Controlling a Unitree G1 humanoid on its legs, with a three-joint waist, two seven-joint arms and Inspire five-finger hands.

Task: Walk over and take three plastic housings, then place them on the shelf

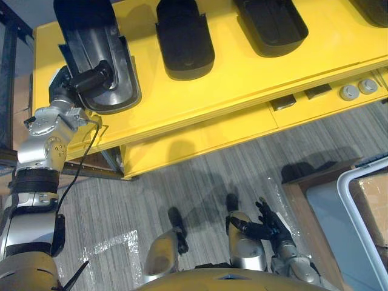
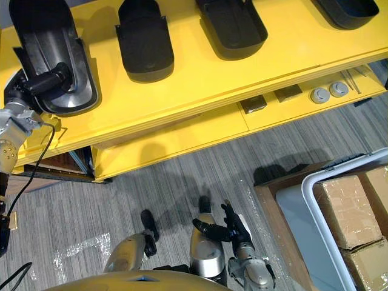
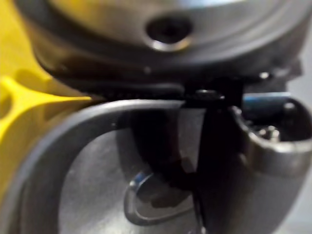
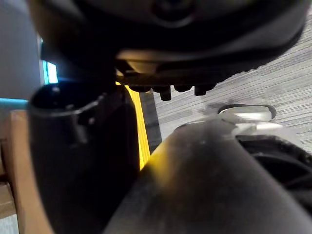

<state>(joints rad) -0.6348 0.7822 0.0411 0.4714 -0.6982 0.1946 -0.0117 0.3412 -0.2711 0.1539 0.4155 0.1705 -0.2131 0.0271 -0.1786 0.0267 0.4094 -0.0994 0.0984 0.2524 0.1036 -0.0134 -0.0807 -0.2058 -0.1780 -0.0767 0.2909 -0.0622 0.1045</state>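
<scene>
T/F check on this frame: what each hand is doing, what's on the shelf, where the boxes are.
1. The left hand grips the leftmost housing on the yellow shelf. True.
2. The right hand holds a housing. False: it hangs open and empty, low over the floor.
3. Two round grey parts lie on the shelf's lower level. True.
4. The cardboard boxes sit on the shelf top. False: they are down at the right, off the shelf.

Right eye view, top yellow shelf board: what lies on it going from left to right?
first housing, gripped by the left hand → second housing → third housing → fourth housing, cut off by the view's edge.
</scene>
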